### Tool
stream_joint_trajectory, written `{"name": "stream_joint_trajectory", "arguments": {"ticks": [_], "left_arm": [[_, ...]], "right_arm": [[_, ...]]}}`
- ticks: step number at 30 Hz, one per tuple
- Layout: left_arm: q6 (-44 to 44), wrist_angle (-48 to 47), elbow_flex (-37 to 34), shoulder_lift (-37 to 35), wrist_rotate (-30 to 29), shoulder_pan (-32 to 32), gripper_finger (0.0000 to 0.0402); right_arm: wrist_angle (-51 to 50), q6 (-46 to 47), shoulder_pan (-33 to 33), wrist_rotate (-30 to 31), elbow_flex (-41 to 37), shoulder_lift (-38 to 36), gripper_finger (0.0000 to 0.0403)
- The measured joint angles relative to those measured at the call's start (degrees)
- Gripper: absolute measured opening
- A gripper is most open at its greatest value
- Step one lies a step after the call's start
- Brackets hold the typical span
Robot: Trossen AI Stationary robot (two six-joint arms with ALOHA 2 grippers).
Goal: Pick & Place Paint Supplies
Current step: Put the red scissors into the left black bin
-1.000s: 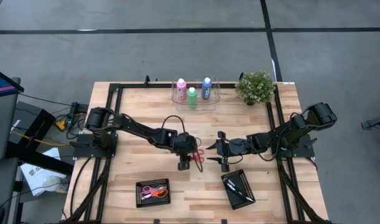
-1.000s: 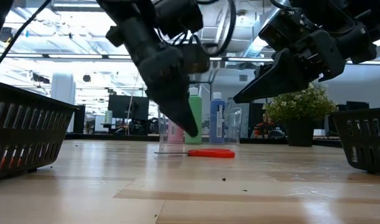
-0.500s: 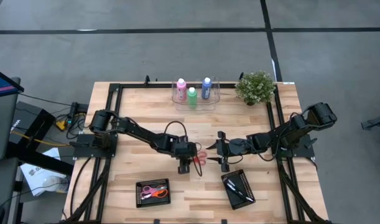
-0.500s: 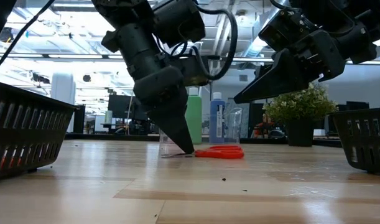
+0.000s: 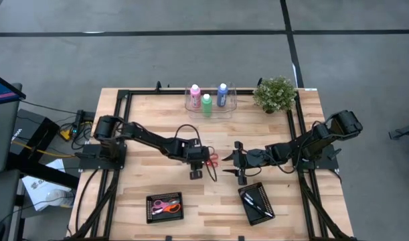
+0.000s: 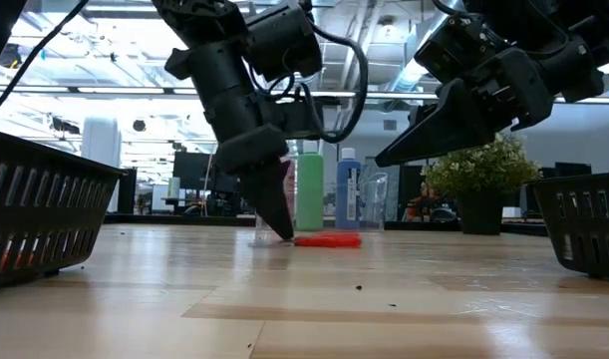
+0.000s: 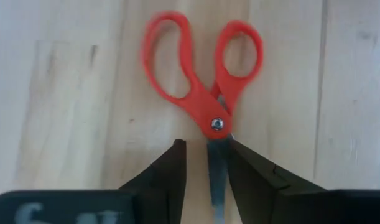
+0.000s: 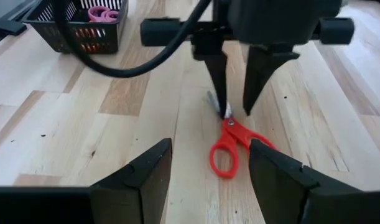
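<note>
A: What's happening? Left claw is straddling the red scissors mid-worktop, fingers narrowly apart — paint bottles sitting at the far edge.

B: Closing on the blades next, I'm guessing — right claw is waiting spread nearby.

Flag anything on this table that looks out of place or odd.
The red scissors lie loose on the bare wood mid-table, while another pair sits in the left basket. The left gripper is open astride their blades. The paint bottles stand upright in their clear tray; nothing is spilled.
</note>
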Motion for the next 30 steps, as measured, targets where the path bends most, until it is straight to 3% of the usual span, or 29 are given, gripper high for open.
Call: {"name": "stream_joint_trajectory", "arguments": {"ticks": [6,12,30], "left_arm": [[-0.1,1.1,0.1,-4.0,-3.1,0.0,0.0144],[1.0,1.6,0.1,-4.7,0.0,-0.3,0.0176],[1.6,4.9,0.5,3.8,1.0,-0.3,0.0179]], "right_arm": [[0.3,0.0,0.0,0.0,0.0,0.0,0.0196],[0.6,0.0,0.0,0.0,0.0,0.0,0.0196],[0.8,-0.5,0.0,0.0,0.0,0.0,0.0196]]}}
